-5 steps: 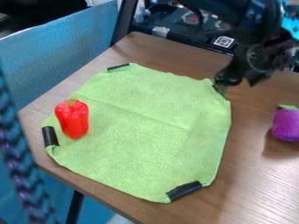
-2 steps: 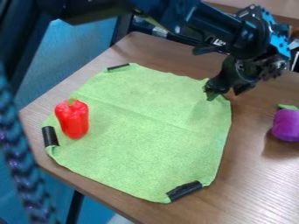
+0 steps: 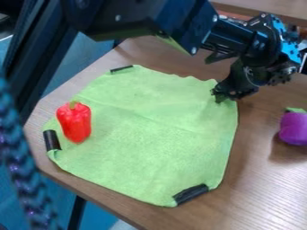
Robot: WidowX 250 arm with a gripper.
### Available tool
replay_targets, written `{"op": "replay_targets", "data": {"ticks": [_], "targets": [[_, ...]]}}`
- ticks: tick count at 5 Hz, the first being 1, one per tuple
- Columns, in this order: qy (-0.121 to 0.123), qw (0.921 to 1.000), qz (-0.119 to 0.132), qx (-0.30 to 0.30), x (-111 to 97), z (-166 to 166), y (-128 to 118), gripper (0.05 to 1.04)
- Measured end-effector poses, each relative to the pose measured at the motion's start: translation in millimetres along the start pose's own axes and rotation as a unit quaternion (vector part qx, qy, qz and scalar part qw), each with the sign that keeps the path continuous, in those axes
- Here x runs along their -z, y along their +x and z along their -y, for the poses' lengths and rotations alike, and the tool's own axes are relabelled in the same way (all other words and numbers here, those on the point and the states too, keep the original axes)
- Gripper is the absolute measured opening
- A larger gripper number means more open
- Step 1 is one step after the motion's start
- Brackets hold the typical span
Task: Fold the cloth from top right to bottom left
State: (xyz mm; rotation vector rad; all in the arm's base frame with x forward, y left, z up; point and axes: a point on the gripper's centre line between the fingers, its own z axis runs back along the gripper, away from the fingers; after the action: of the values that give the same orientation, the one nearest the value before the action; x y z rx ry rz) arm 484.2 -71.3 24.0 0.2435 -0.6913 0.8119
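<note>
**Claw Clamped on the Cloth: Diagonal Fold**

The claw appears shut on the top-right corner of the green cloth, which lies spread flat on the bench. Judge the step in hand as securing this corner; the fold itself is yet to be made.

1. Confirm your grip with a slight lift before you travel.
2. Raise the corner enough to clear the layer beneath, then carry it diagonally toward the bench's left corner. Keep the motion slow; thin fabric may slip or drag the whole sheet.
3. Mind the red pepper, which sits on the cloth beside the target corner. Lower short of it, or you may tip or cover it.

Surface and room: the bench is wood-grained. Black strips mark cloth corners. A purple toy rests toward the bench's right side. Blue material stands beyond the left edge; a dark braided strand hangs in the foreground.
</note>
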Motion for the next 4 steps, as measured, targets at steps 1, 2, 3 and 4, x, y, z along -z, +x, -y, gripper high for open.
{"op": "replay_targets", "data": {"ticks": [1,2,3,4], "targets": [[-0.002,1.0,-0.004,0.002,3.5,-1.7,1.9,0.352],[-0.019,0.9996,-0.008,0.019,-0.1,-7.4,1.5,0.162],[-0.05,0.9987,-0.002,0.011,-27.6,-10.4,12.6,0.07],[-0.083,0.9965,0.011,-0.003,-56.3,-14.4,30.1,0.058]]}}
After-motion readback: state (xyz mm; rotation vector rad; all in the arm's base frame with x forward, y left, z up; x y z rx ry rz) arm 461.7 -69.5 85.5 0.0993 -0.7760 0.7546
